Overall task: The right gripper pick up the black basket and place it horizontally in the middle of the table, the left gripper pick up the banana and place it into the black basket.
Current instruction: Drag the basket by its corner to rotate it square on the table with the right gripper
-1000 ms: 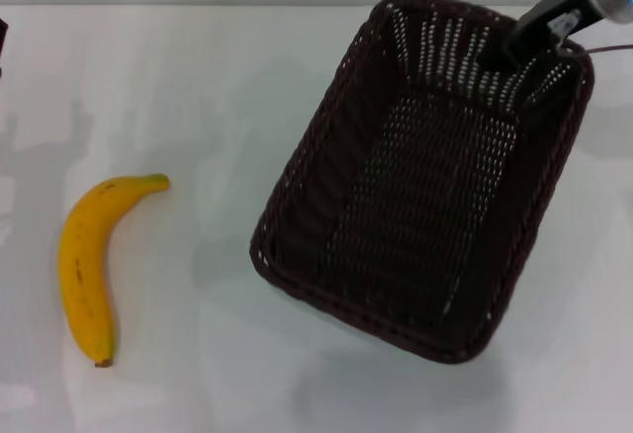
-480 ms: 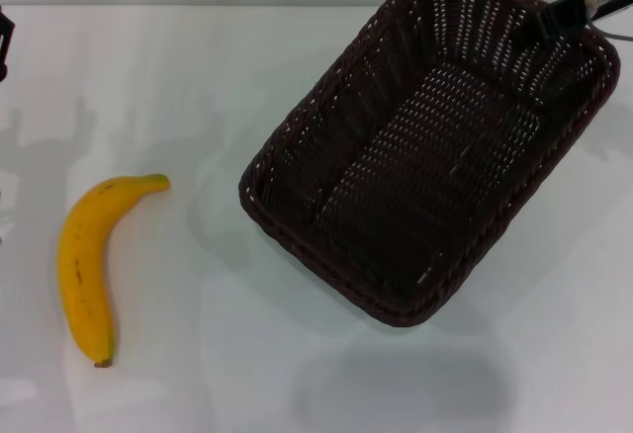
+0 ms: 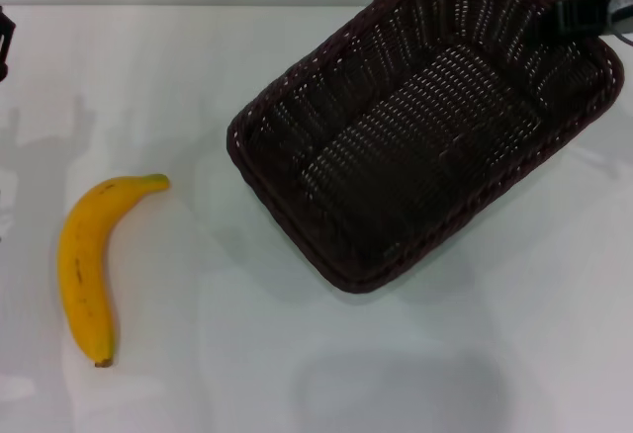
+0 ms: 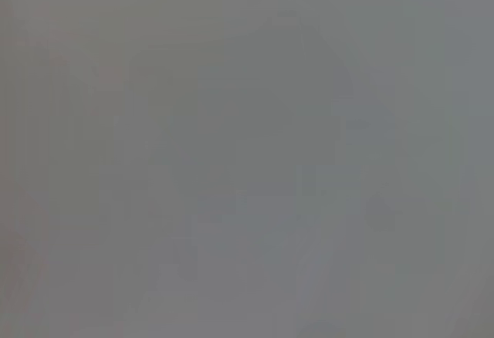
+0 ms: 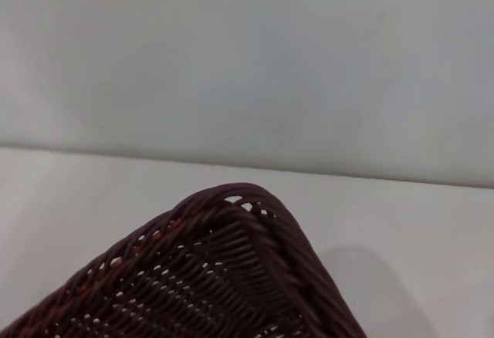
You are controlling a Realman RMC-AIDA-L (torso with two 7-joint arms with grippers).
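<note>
The black basket (image 3: 287,220) is in the right half of the table (image 3: 198,354) in the head view, turned diagonally with one corner toward the front. My right gripper (image 3: 569,18) is shut on its far right rim. The right wrist view shows one braided corner of the basket (image 5: 231,199) above the white table. The banana (image 3: 84,260) lies on the table at the near left, stem tip toward the back. A small part of my left gripper (image 3: 4,38) shows at the far left edge, well behind the banana. The left wrist view shows only plain grey.
The table's back edge (image 3: 198,5) meets a grey wall. White tabletop lies between the banana and the basket, and in front of the basket.
The right gripper has swung the basket clockwise and toward the back; its long side now runs more across the table. The banana has not moved.
</note>
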